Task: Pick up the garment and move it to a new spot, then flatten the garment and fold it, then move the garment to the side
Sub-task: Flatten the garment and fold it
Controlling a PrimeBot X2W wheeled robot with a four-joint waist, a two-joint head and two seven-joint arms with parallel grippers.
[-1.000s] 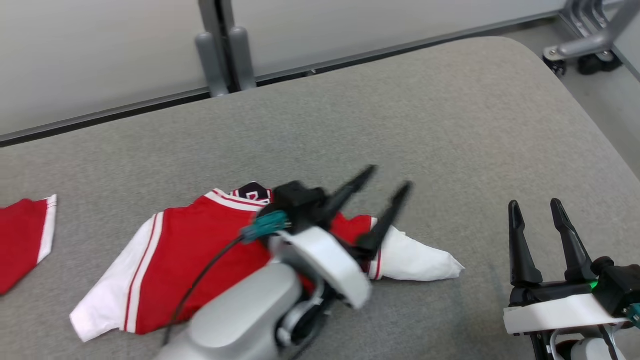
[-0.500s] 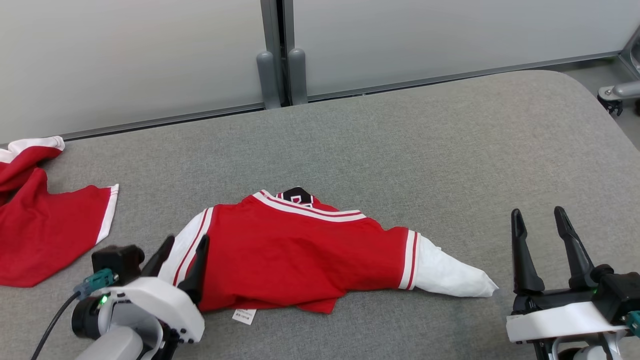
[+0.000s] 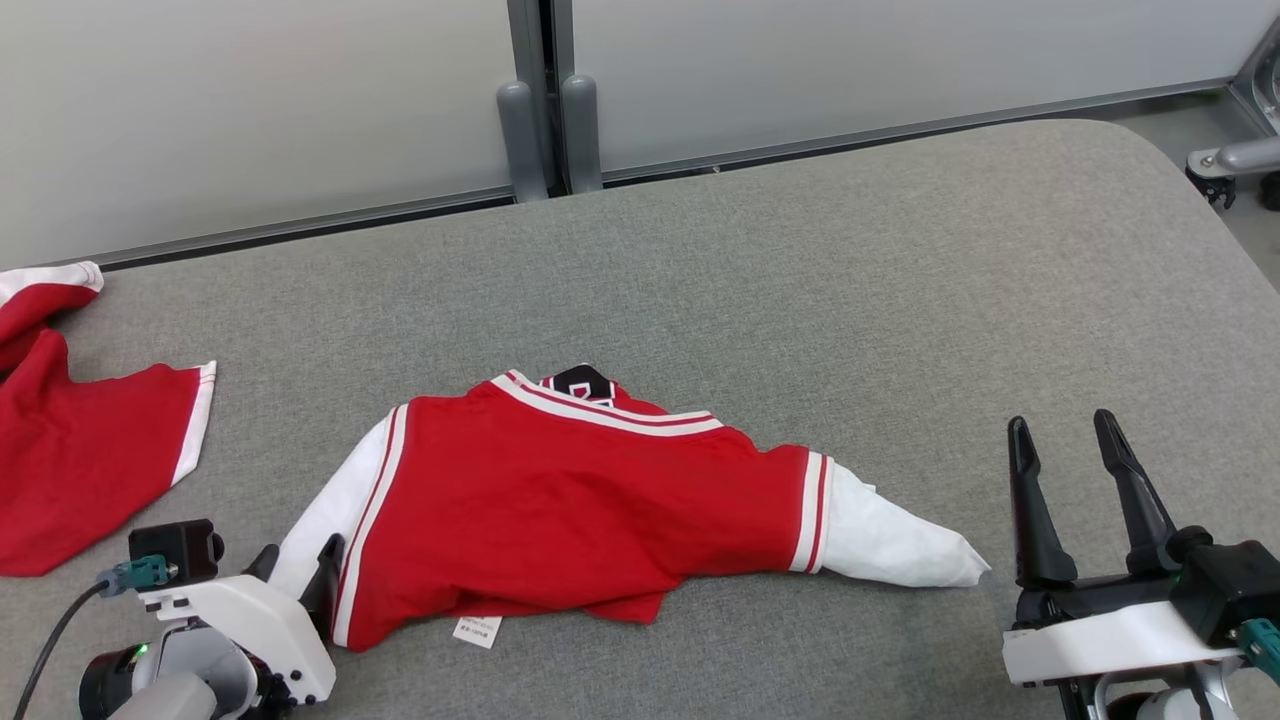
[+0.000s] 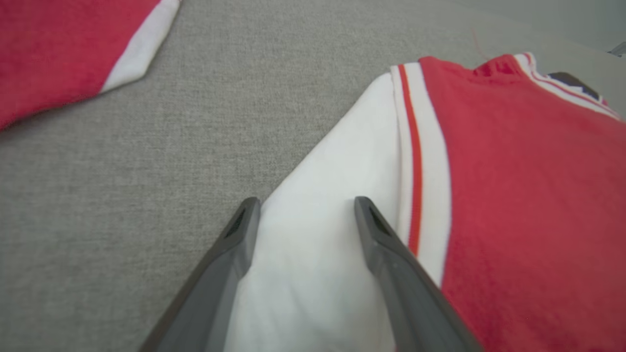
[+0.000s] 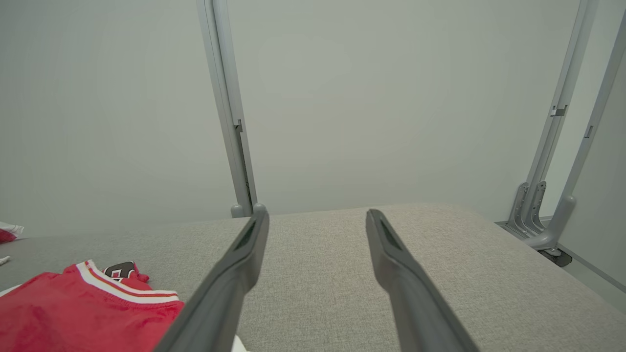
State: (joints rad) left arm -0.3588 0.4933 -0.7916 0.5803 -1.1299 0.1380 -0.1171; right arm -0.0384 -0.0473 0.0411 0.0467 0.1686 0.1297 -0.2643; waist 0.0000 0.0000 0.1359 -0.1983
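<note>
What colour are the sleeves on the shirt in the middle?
The sleeves are white, with red-striped trim; clearest in the head view.

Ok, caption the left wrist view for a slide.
Open left gripper poised at the white sleeve of the red garment.

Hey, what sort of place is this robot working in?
Likely a robotics lab or test cell, not a home: a grey fabric-covered table, plain pale partition panels on metal posts behind it, and a red-and-white garment laid out.
</note>
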